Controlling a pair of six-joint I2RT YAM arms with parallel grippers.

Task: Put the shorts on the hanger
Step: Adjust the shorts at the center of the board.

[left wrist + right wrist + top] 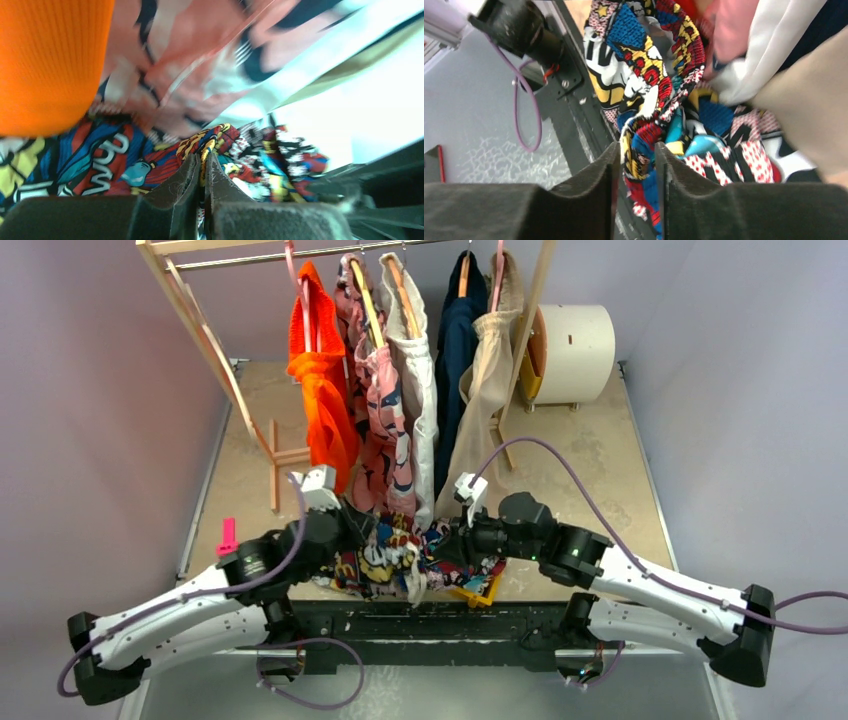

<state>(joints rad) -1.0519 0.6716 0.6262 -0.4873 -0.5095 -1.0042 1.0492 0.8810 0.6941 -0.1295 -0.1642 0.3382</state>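
The comic-print shorts [400,558] hang bunched between my two grippers, low over the table's near edge. My left gripper [358,527] is shut on a fold of the shorts; in the left wrist view the cloth [115,155] is pinched between the pads [202,161]. My right gripper [445,543] is partly open around another fold; the right wrist view shows the print [644,75] running down between its jaws [636,148]. The pale cream hanger [367,305] hangs on the rail against the pink patterned garment, above and behind the shorts.
A wooden rack [200,330] holds an orange garment [322,390], the pink patterned one [385,420], white, navy and beige ones. A yellow frame piece [478,590] pokes out under the shorts. A white drum [575,352] stands back right. A pink clip [228,537] lies left.
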